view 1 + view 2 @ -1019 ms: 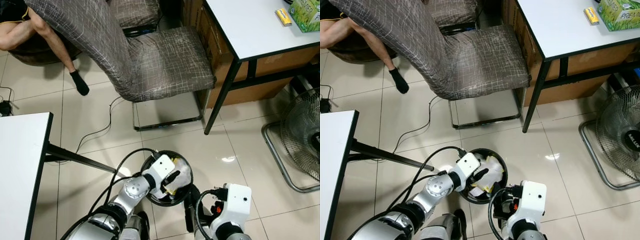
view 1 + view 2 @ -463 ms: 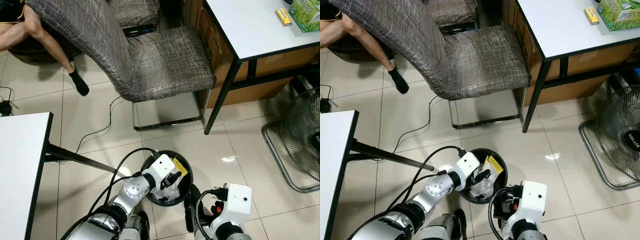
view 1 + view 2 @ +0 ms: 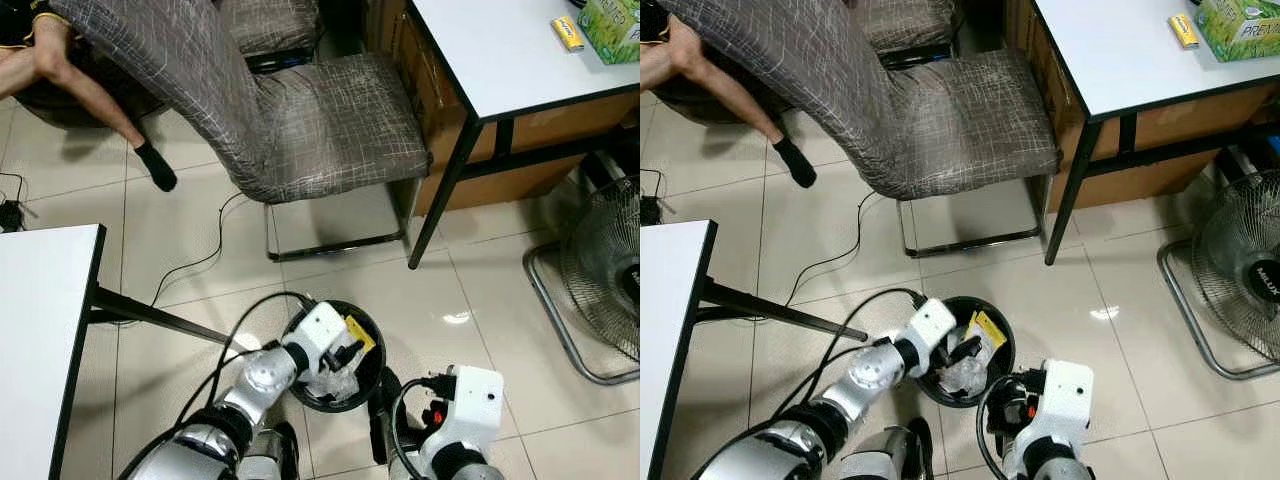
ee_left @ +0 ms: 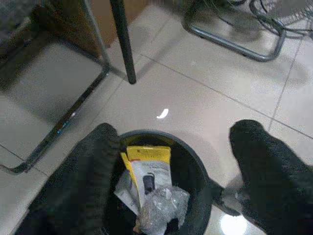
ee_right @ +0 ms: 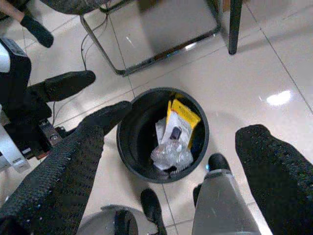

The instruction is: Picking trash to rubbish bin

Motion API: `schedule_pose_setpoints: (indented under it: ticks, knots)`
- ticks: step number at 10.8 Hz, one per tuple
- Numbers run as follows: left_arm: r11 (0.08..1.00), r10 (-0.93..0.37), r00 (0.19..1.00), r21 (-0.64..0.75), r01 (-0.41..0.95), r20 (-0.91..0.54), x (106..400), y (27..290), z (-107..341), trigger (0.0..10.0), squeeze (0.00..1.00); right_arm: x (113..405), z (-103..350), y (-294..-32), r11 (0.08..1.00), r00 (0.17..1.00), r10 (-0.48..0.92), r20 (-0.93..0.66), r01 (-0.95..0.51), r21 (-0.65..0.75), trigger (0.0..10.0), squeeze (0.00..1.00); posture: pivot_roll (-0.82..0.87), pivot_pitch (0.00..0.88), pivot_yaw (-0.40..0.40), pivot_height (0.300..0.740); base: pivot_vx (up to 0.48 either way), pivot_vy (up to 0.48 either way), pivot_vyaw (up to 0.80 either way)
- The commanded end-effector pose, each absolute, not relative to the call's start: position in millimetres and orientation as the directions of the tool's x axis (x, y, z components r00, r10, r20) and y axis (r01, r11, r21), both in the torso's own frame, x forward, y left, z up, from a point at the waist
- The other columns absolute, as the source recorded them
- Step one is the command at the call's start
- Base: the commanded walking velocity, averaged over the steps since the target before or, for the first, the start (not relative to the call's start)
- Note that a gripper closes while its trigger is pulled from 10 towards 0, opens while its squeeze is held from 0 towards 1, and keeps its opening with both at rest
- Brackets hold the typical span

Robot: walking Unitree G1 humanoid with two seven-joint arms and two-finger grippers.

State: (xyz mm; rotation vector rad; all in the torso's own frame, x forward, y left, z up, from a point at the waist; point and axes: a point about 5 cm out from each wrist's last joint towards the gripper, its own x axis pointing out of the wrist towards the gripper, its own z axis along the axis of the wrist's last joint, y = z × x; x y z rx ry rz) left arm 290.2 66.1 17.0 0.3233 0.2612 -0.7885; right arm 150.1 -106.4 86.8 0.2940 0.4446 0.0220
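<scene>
A round black rubbish bin (image 3: 300, 390) stands on the tiled floor just in front of me. Inside it lie a yellow packet (image 3: 358, 333) and a crumpled clear plastic wrapper (image 3: 338, 383); both also show in the left wrist view, the yellow packet (image 4: 149, 171) above the clear wrapper (image 4: 161, 208). My left gripper (image 3: 347, 354) hangs over the bin's left rim, open and holding nothing. My right gripper (image 5: 181, 147) is held above the bin's near right side, its fingers (image 5: 73, 166) spread wide and open.
A grey fabric chair (image 3: 330, 120) with a metal frame stands beyond the bin. A white table's black leg (image 3: 445, 190) is to the right, a floor fan (image 3: 600, 280) further right. Another white table (image 3: 40, 330) is at left. A cable (image 3: 200, 260) crosses the tiles. A person's leg (image 3: 100, 100) is far left.
The pale trash at my left gripper a second ago has dropped into the bin, uncovering the yellow packet. The left gripper stays over the rim. The person's leg shifted.
</scene>
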Motion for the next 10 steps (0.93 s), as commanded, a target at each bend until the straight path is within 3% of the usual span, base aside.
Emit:
schedule_pose_setpoints:
  ticks: [1, 6, 10]
  knots:
    - [0.672, -0.647, 0.679, 0.161, 0.723, -0.346, 287.0, 72.8, 13.4, 10.0, 1.0, 154.9, 89.8, -104.4, 0.951, 0.912, 0.085, -0.401, 0.046, 0.305, 10.0, 0.0, -0.07, 0.296, 0.097, 0.74, 0.0, 0.0, 0.0]
    - [0.715, -0.652, 0.725, 0.141, 0.685, -0.223, 301.5, 78.9, 34.2, 10.0, 1.0, 167.9, 92.9, -111.2, 0.963, 0.927, 0.095, -0.363, 0.007, 0.27, 10.0, 0.0, -0.04, 0.246, 0.076, 0.74, 0.0, 0.0, 0.0]
    - [0.728, -0.681, 0.732, 0.083, 0.68, -0.018, 317.5, 72.6, 71.2, 10.0, 1.0, 175.6, 94.3, -120.4, 0.97, 0.935, 0.089, -0.344, -0.003, 0.242, 10.0, 0.0, -0.01, 0.206, 0.057, 0.74, 0.0, 0.0, 0.0]
